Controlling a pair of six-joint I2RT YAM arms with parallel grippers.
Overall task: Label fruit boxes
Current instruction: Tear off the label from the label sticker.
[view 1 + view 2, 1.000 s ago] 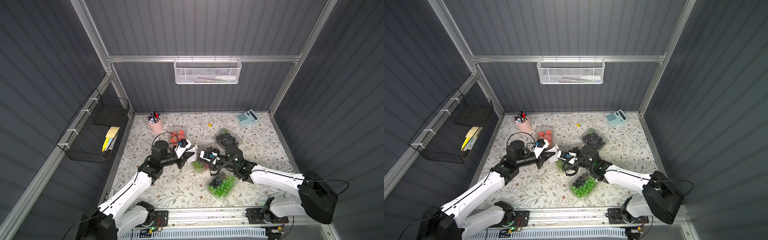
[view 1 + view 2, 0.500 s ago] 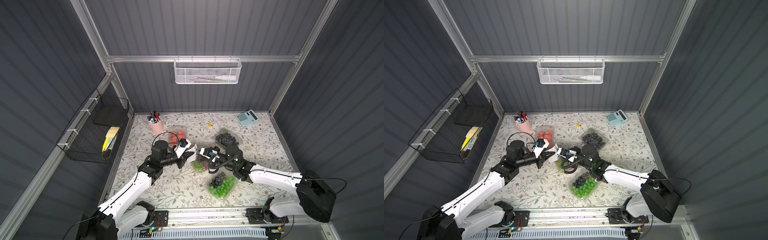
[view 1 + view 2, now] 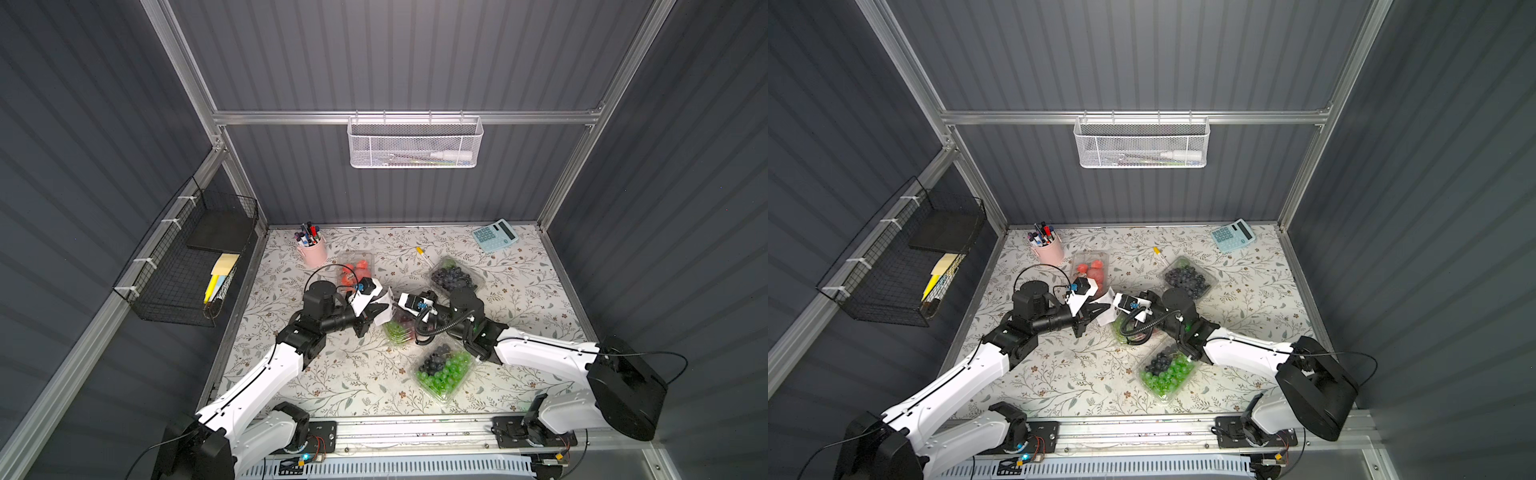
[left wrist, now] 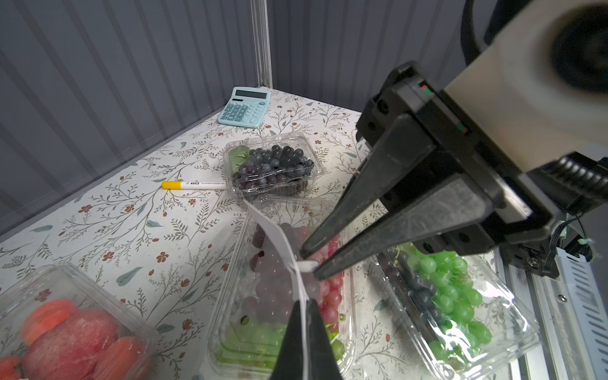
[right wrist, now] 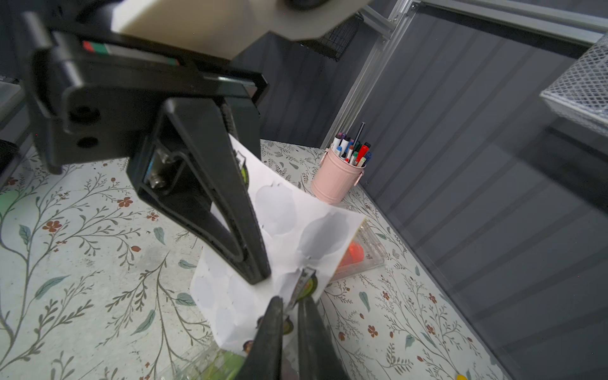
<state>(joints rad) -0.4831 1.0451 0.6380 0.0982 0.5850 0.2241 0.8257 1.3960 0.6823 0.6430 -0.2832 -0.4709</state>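
You are working with four fruit boxes, all sitting on the table [image 3: 353, 374]. The peach box [image 3: 353, 268] is lying toward the back and the blueberry box [image 3: 453, 278] to its right. The green-and-red grape box [image 3: 399, 328] is sitting in the middle. The box of green grapes with dark berries [image 3: 444, 370] is lying nearest the front rail.

You are also seeing one sticker sheet [image 5: 283, 210], one pink pen cup [image 3: 312, 251], one calculator [image 3: 494, 235] and one marker [image 3: 424, 255]. Two baskets are hanging on the walls: a white mesh basket [image 3: 415, 141] and a black wire basket [image 3: 195, 257].

Both arms are reaching inward from the front rail, elbows bent, and meeting tip to tip above the green-and-red grape box. Your left gripper [image 5: 258, 276] is clamping the sticker sheet with its jaws together, holding it off the table and roughly upright. Your right gripper [image 4: 310, 263] is pointing at it from the opposite side. Its jaws are standing nearly together and pinching a sticker [image 5: 304, 284] that is lifting off the sheet's edge.
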